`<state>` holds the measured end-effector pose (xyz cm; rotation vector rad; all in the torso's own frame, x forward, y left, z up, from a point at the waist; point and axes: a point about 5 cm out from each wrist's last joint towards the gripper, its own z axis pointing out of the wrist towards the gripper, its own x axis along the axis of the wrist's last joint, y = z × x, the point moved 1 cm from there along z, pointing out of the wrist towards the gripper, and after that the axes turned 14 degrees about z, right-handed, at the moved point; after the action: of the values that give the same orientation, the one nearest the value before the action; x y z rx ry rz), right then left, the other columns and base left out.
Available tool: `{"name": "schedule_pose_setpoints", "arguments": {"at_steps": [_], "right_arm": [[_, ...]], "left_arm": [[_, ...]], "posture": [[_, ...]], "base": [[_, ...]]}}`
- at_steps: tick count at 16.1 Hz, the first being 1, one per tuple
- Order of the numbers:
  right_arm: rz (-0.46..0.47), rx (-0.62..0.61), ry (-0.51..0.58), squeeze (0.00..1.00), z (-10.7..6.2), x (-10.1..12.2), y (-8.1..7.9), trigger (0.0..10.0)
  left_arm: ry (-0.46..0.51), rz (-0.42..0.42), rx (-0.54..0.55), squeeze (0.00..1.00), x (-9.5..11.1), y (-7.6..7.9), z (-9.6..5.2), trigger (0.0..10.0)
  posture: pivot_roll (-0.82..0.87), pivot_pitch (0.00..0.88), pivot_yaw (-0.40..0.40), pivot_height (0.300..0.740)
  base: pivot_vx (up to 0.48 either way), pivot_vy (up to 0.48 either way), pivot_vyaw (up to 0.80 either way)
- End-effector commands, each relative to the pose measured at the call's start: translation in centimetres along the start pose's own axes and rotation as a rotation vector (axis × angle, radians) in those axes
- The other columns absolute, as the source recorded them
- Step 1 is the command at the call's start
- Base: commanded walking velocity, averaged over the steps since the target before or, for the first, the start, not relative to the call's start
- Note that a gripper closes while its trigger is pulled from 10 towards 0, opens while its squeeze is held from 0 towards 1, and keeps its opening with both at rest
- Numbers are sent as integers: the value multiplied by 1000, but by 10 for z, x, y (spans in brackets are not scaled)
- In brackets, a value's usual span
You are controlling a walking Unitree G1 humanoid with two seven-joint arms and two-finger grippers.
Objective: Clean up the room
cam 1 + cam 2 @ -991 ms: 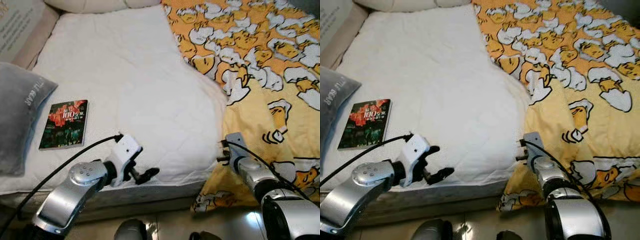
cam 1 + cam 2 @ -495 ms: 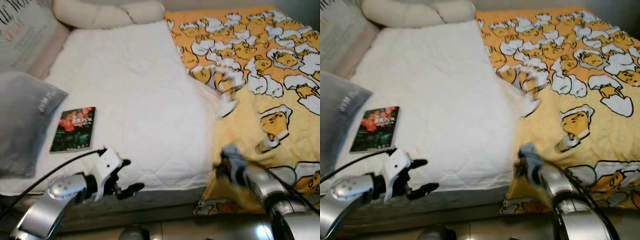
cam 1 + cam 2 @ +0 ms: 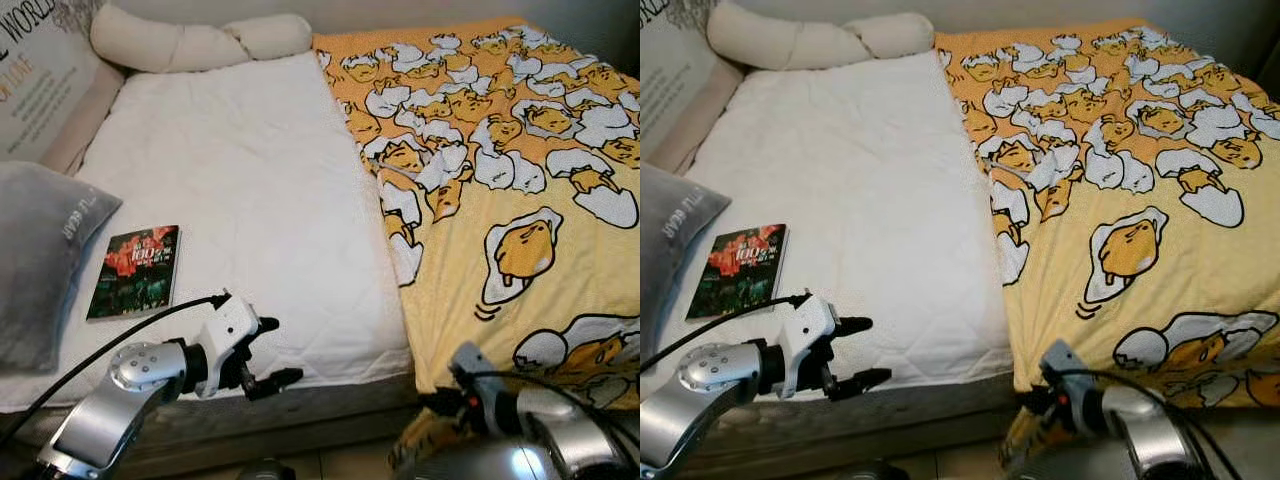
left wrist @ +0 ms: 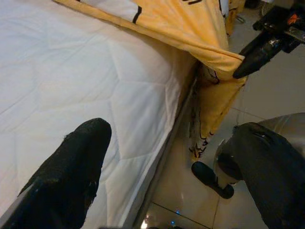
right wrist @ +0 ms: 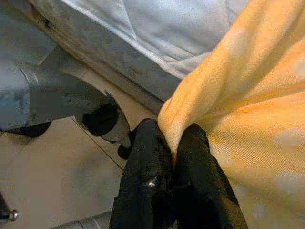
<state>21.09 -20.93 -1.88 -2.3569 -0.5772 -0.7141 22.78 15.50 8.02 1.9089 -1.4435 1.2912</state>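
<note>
A yellow blanket (image 3: 500,170) printed with egg cartoons covers the right half of the bed. Its near corner hangs over the foot of the white mattress (image 3: 260,190). My right gripper (image 5: 174,160) is shut on that corner, low beside the bed (image 3: 438,402); the fabric is pinched between its black fingers (image 5: 145,157). My left gripper (image 3: 273,352) is open at the mattress's front edge, holding nothing; one finger (image 4: 71,176) hovers over the white cover. A dark book with a red cover picture (image 3: 135,270) lies flat near the mattress's left side.
A grey pillow (image 3: 35,260) rests at the left edge beside the book. A long cream bolster (image 3: 200,40) lies across the head of the bed. A printed cushion (image 3: 35,80) leans at the far left. Shiny tiled floor (image 4: 248,109) runs along the bed's foot.
The camera has tilted up, showing more of the bed. The blanket's folded-back edge has been drawn toward the foot and lies flatter. My right gripper has pulled back, still holding the corner.
</note>
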Motion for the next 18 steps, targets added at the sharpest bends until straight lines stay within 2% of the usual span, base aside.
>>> {"name": "schedule_pose_setpoints", "arguments": {"at_steps": [1,2,3,4,5,6,8,10,12,13,14,15,16,17,18], "right_arm": [[6,101,-15,0,9,-1,-17,0],[-15,121,-33,0,6,-5,-25,0],[-24,115,-42,0,5,-7,-28,2078],[-22,111,-43,557,5,-8,-28,8392],[-23,97,-41,557,5,-8,-28,8392],[-26,49,-31,1000,4,-6,-24,10000],[-28,3,-4,1000,0,0,-22,10000],[-52,-122,183,1000,-18,28,-16,10000],[-51,-197,298,1000,-24,45,-16,10000],[-59,-308,444,1000,-29,65,-15,10000],[-25,-373,530,1000,-31,74,-14,10000],[70,-478,661,1000,-34,85,-12,10000],[111,-574,742,1000,-34,91,-13,10000],[119,-598,767,1000,-34,93,-15,10000],[108,-650,801,1000,-27,97,-23,10000]], "left_arm": [[-6,19,-13,0,2,1,-2,10000],[-7,20,-15,0,2,1,-2,10000],[-7,21,-12,0,2,0,-2,10000],[-6,21,-9,0,2,0,-1,10000],[-5,21,-6,0,3,-1,-1,10000],[6,11,15,0,3,-3,1,10000],[28,-11,57,0,5,-6,3,10000],[63,-96,235,0,2,-15,7,10000],[84,-125,344,0,2,-23,7,10000],[95,-164,497,0,3,-34,6,10000],[98,-192,583,0,3,-41,4,10000],[92,-237,719,0,1,-50,-2,10000],[78,-248,816,0,-1,-55,-7,10000],[74,-248,842,0,-1,-56,-8,10000],[67,-251,879,0,-2,-56,-9,10000]], "posture": [[66,0,88,740],[65,0,85,740],[62,0,83,740],[61,0,83,740],[61,0,82,740],[53,0,78,740],[48,0,77,740],[29,0,61,740],[24,0,58,740],[19,0,58,740],[18,0,58,740],[22,0,54,740],[31,0,45,740],[33,0,44,740],[38,0,37,740]], "base": [[0,0,0],[0,0,0],[0,0,0],[0,0,0],[0,0,0],[0,0,0],[0,0,0],[0,0,0],[0,0,0],[0,-386,0],[0,-480,0],[0,-480,0],[0,-480,0],[0,-480,0],[0,-480,0]]}}
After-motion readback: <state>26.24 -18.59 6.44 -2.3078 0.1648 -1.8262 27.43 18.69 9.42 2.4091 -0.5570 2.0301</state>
